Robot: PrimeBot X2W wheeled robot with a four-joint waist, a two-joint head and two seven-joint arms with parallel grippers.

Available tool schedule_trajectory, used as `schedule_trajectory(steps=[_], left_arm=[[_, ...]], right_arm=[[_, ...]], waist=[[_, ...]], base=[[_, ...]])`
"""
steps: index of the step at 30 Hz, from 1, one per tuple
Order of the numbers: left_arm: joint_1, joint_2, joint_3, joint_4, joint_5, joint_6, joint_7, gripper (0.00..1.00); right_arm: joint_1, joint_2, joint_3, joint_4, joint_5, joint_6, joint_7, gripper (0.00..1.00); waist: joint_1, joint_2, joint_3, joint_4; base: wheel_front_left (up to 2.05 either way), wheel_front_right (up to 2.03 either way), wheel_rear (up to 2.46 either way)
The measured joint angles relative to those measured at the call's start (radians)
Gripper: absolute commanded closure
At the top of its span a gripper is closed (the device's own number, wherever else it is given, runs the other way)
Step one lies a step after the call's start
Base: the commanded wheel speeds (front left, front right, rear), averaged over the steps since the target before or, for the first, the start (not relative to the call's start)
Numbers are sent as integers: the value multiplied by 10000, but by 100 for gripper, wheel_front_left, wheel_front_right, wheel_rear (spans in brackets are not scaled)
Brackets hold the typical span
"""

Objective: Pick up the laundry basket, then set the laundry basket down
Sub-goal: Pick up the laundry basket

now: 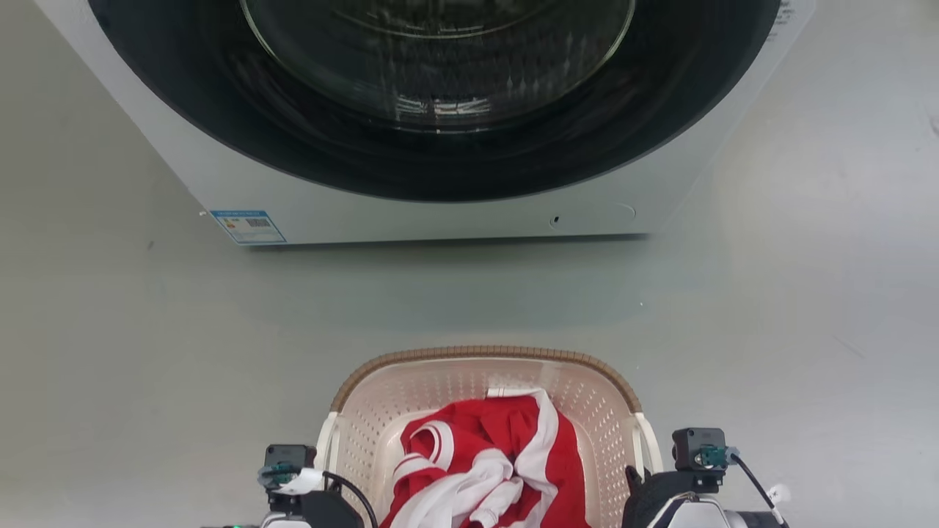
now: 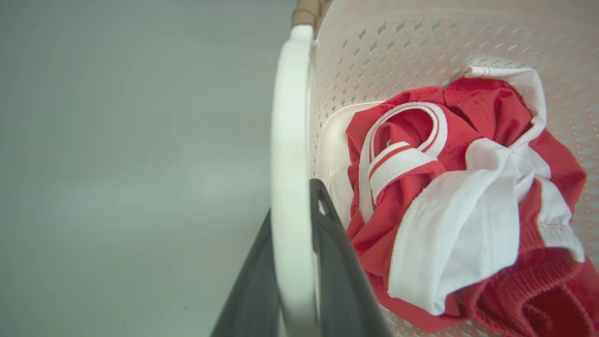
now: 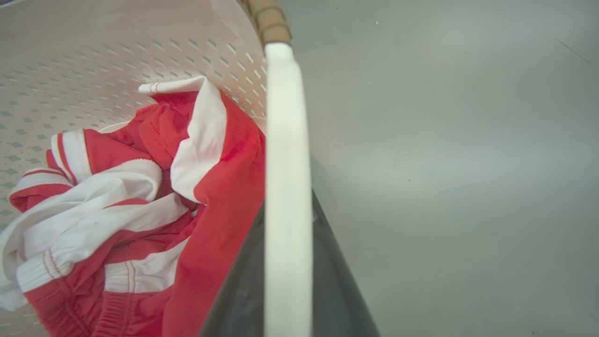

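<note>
The left end effector is clamping its two dark, tapering fingers on either side of the smooth white left handle of the laundry basket, closed down to the handle's thickness. The right end effector is gripping the right handle the same way. Between the two, the cream perforated plastic tub with its brown woven-look rim is holding a crumpled red-and-white garment with ribbed trim. Beyond the fingertips, smooth grey floor is stretching to a white washing machine with a round dark door.
</note>
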Motion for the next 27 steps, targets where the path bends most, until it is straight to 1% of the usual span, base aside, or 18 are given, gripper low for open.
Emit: schedule_trajectory(steps=[15, 21, 27], left_arm=[[1670, 117, -815, -132, -792, 176, 757, 100], [2117, 150, -974, -127, -982, 186, 978, 100], [2359, 151, -1070, -94, -1095, 222, 1137, 100]], right_arm=[[1820, -4, 704, -305, 918, -4, 614, 100], [2334, -29, 940, -445, 1200, -10, 744, 100], [2465, -29, 1089, -407, 1484, -10, 888, 100]], waist=[[1, 0, -2032, 37], [0, -1, -2736, 56], [1, 0, -3341, 62]], base=[[0, 0, 0], [0, 0, 0], [0, 0, 0]])
